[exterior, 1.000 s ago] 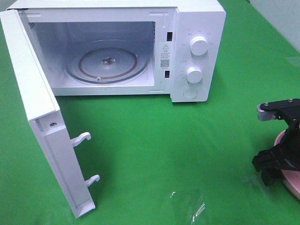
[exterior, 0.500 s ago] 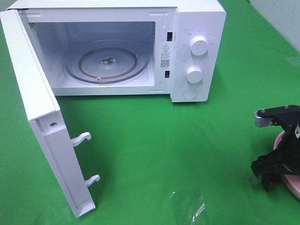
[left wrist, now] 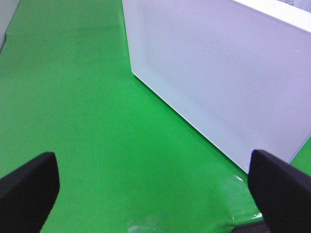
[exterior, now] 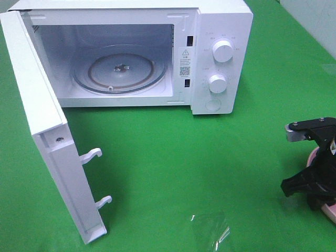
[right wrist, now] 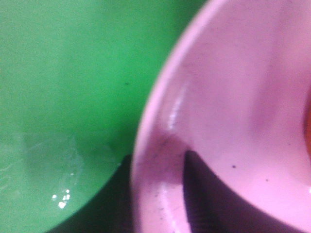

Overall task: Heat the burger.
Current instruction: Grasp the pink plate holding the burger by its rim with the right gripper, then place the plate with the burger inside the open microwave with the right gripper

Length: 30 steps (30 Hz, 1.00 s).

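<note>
Nearest, at the right edge of the green cloth [exterior: 210, 157], the black right gripper [right wrist: 156, 204] pinches the rim of a round pink plate [exterior: 329, 211]. The burger [right wrist: 308, 128] shows only as an orange sliver on it. Leftward, the left gripper [left wrist: 155, 194] gapes wide beside the open door [left wrist: 218, 82] of the white microwave [exterior: 220, 31] farther back.

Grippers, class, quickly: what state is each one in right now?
Left gripper: open, holding nothing.
Right gripper: closed on the pink plate, at its rim.

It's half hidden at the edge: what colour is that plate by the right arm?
The plate is glossy pink, clearest in the right wrist view.
</note>
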### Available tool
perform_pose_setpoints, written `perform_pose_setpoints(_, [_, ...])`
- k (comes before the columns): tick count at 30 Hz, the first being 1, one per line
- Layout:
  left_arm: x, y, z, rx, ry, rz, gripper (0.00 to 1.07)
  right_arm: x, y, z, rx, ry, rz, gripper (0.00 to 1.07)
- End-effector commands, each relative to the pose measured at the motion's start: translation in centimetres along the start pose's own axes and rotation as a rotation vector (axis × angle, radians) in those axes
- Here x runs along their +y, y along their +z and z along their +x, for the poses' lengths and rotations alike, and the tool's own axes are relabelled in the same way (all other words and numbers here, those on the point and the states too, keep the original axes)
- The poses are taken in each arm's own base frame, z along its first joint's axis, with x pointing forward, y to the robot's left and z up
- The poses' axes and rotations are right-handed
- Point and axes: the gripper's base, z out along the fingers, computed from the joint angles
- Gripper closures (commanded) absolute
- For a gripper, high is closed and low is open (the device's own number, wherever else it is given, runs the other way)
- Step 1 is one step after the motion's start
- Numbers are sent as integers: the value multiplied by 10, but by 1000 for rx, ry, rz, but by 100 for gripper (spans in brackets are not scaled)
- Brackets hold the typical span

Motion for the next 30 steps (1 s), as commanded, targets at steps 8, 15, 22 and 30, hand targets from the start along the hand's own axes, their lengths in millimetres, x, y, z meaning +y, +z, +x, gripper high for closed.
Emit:
perform_pose_setpoints(8, [0, -2, 0, -29, 0, -4, 9, -1, 1, 3, 23, 3, 7, 107])
perform_pose_setpoints(15, [0, -2, 0, -29, 0, -4, 9, -2, -5, 2, 7, 9, 17, 107])
perform_pose_setpoints(22, [0, -2, 0, -29, 0, -4, 9, 2, -11, 4, 14, -17, 70, 107])
perform_pose_setpoints(30, [0, -2, 0, -29, 0, -4, 9, 19, -14, 8, 32, -98, 111, 107])
